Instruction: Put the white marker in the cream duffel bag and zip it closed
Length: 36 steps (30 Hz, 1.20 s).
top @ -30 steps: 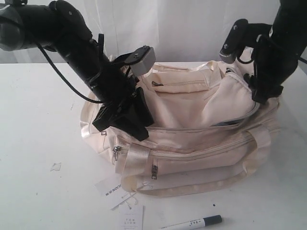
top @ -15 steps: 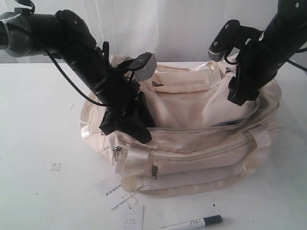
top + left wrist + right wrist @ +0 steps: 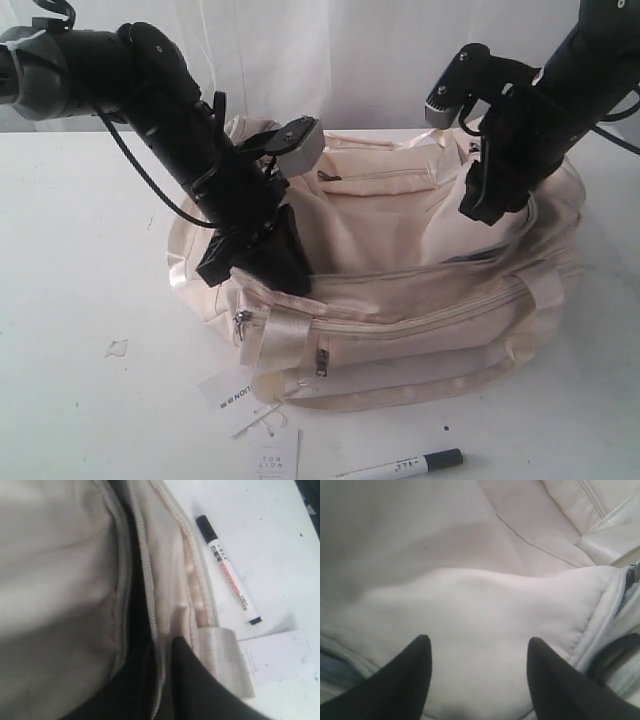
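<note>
**A:** White counter (image 3: 80, 250), pale curtain (image 3: 350, 60) behind, paper tags (image 3: 272, 450) in front of the bag. What's changed?

**B:** Your left claw (image 3: 252, 272) has closed on the front rim of the cream duffel bag (image 3: 400, 300). Your right claw (image 3: 483, 208) has swung inward, fingers wide apart over the flap, gripping nothing.

**A:** And the white marker (image 3: 400, 466)?

**B:** On the counter in front of the bag, untouched. You still have to fetch it.

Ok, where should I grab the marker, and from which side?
I'd grip the marker at the middle of its white barrel, coming straight down from above with the jaws across its width. It lies flat on the table in front of the bag, clear of the paper tags, so only its top and long sides are open.
</note>
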Each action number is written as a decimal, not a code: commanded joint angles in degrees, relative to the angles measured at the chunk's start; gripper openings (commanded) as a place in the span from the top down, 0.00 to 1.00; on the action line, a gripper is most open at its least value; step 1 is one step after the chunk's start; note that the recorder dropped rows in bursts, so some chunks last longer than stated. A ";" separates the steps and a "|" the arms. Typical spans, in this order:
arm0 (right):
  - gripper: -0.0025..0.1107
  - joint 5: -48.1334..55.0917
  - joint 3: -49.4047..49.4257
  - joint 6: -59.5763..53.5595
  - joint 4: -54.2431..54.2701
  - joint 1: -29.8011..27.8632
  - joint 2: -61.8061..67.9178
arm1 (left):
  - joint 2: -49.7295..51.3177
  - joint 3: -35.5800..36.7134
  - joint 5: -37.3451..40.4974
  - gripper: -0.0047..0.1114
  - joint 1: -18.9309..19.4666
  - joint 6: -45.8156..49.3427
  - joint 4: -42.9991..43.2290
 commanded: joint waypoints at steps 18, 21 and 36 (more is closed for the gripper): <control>0.53 8.53 1.48 -14.01 0.78 -0.13 0.69 | -1.96 0.25 4.14 0.96 -0.23 0.14 1.47; 0.54 4.10 2.56 -12.97 -3.53 -0.13 2.07 | -1.96 0.25 4.37 0.96 -0.23 0.05 0.67; 0.98 -16.68 2.96 1.98 -1.58 -0.13 2.56 | -1.96 0.25 4.36 0.96 -0.23 0.05 0.58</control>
